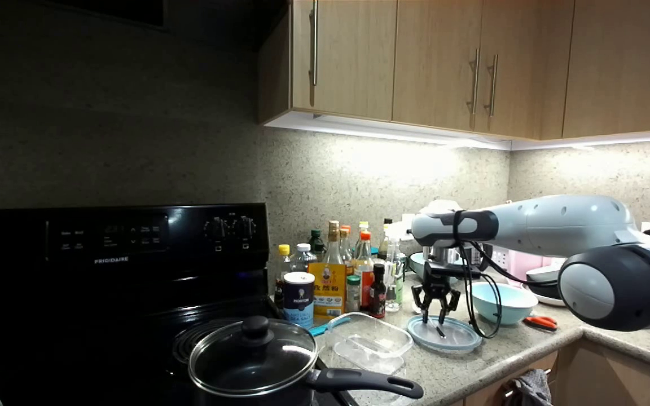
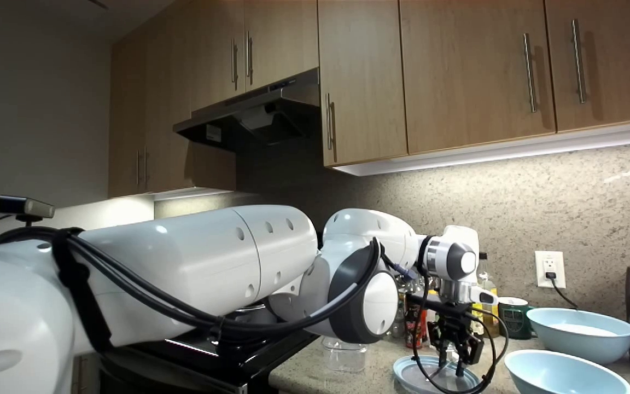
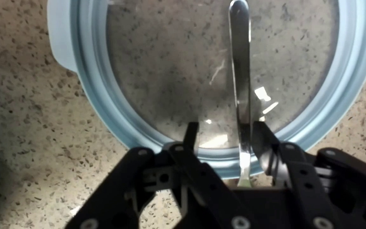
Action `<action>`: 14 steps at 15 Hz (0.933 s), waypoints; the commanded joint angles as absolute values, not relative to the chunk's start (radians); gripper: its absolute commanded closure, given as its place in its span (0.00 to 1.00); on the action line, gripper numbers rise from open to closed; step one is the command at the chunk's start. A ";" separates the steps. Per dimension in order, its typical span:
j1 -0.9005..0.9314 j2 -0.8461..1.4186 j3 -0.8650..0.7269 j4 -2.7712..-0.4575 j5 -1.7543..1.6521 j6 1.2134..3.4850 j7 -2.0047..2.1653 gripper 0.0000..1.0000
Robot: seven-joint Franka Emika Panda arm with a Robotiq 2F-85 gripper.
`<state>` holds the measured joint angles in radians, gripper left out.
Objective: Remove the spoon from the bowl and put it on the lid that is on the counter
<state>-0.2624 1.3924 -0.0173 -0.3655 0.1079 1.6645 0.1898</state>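
The claw (image 3: 226, 128) has its two fingers spread partway apart. The spoon (image 3: 242, 70) is in the space between them, right up close to one finger (image 3: 260, 135), with a gap on its other side. So the claw does not have hold of it. It is hard to see if the close finger touches it. The spoon's shiny handle lies over the round lid (image 3: 349, 63), which has a blue edge. The spoon goes past that edge, and its far end is hidden under the claw. The lid is on the tabletop (image 3: 43, 133). In both exterior views a pale blue bowl (image 2: 566, 372) is near the lid. A second bowl (image 2: 588, 351) behind it has a white patch inside. A clear box (image 1: 370, 337) is between the lid and the stove (image 1: 99, 270). A pot (image 1: 297, 396) on the stove wears a glass cover (image 1: 277, 363).
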 commanded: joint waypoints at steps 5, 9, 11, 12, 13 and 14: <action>-0.261 1.383 -0.020 -0.386 0.098 1.679 0.202 0.96; -0.255 1.371 -0.019 -0.385 0.099 1.666 0.215 0.93; -0.250 1.365 -0.019 -0.384 0.095 1.656 0.200 0.93; -0.249 1.357 -0.016 -0.388 0.098 1.637 0.197 0.93; -0.247 1.353 -0.014 -0.390 0.098 1.623 0.189 0.93; -0.245 1.350 -0.014 -0.392 0.098 1.613 0.191 0.92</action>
<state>-0.2511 1.3839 -0.0203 -0.3655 0.1079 1.6546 0.1900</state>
